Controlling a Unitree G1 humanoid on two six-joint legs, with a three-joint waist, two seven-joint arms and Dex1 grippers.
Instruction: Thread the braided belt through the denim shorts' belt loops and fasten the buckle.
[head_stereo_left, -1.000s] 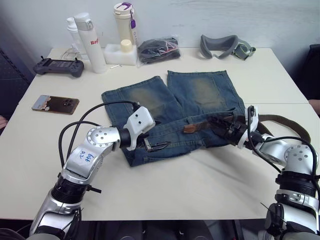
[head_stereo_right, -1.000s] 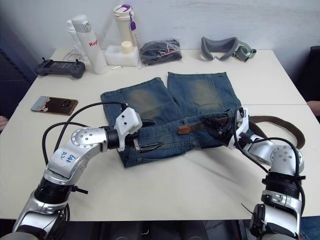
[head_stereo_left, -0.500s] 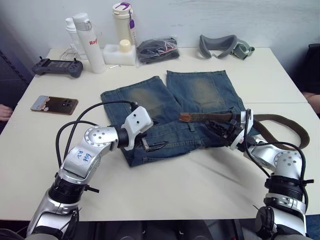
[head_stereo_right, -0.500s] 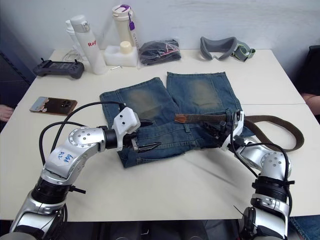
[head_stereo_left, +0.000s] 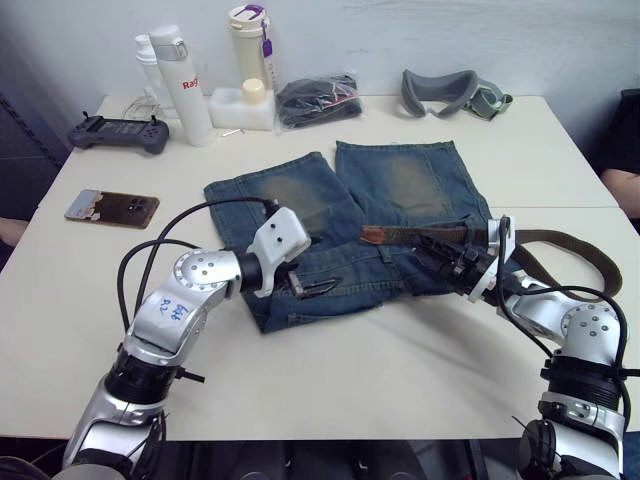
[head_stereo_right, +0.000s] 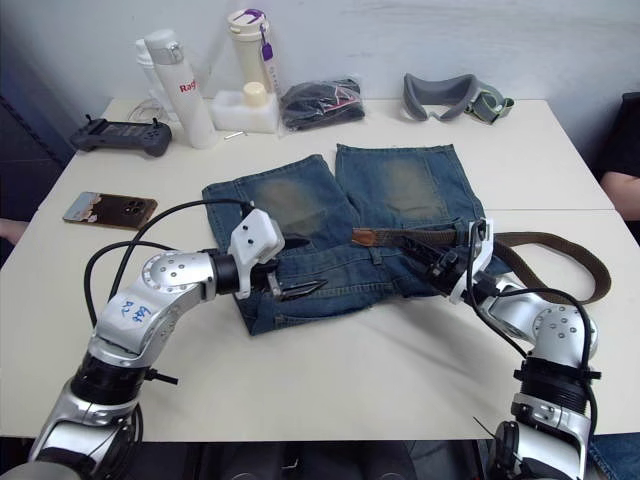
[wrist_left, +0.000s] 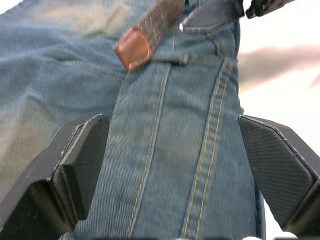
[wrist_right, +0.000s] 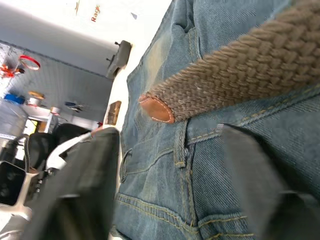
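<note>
Denim shorts (head_stereo_left: 350, 225) lie flat on the surface (head_stereo_left: 330, 380), waistband toward the robot. Right claw (head_stereo_left: 445, 262) is open beside the braided belt (head_stereo_left: 420, 235), leather tip over the waistband. Left claw (wrist_left: 170, 170) spread wide, empty, straddling the waistband.

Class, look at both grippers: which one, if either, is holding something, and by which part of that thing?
Neither: the right gripper is open beside the braided belt, holding nothing. The left gripper is open over the denim shorts, holding nothing.
</note>
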